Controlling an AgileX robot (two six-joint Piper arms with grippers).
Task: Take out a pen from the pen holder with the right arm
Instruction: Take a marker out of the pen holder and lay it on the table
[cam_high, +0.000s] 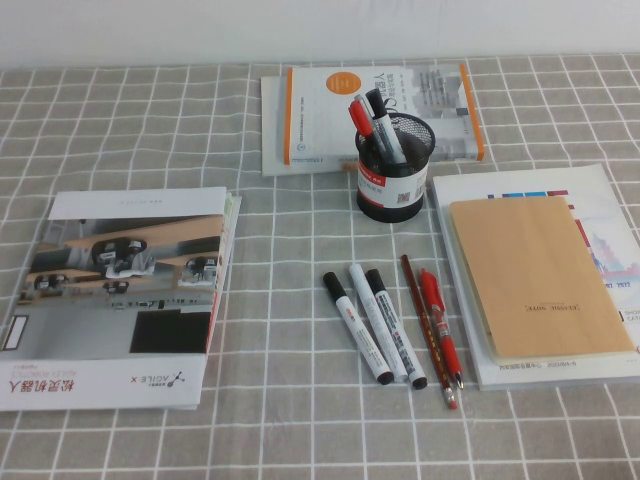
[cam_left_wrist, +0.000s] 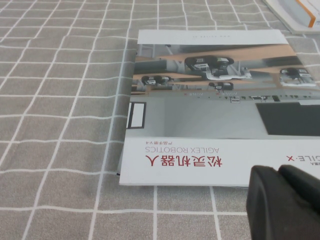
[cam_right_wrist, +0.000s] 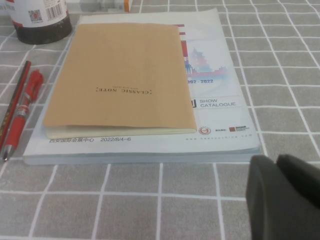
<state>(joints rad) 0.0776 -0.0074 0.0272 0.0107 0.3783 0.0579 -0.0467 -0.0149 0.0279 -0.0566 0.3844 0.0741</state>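
On the left of the table (cam_high: 280, 430), which is wearing a grey checked cloth, a brochure (cam_high: 125, 300) with red lettering is lying flat. The left gripper (cam_left_wrist: 279, 172) is hanging just beyond the brochure's near edge, its jaws pressing together and gripping nothing. Toward the middle at the back, a white-and-orange book (cam_high: 375, 110) is lying flat. The black mesh pen holder (cam_high: 390, 170) is standing upright just in front of it. A red-capped marker (cam_high: 362, 112) and a black-capped marker (cam_high: 385, 125) are leaning inside the holder. In front of the holder, three markers (cam_high: 375, 325) are lying side by side on the cloth, with a pencil (cam_high: 428, 330) and a red pen (cam_high: 440, 325) lying just beside them. On the right, a tan notebook (cam_high: 540, 275) is resting on top of a catalogue (cam_high: 600, 215). The right gripper (cam_right_wrist: 277, 162) is hanging over the cloth just beyond the catalogue's near edge, well apart from the holder, its jaws pressing fully together on nothing
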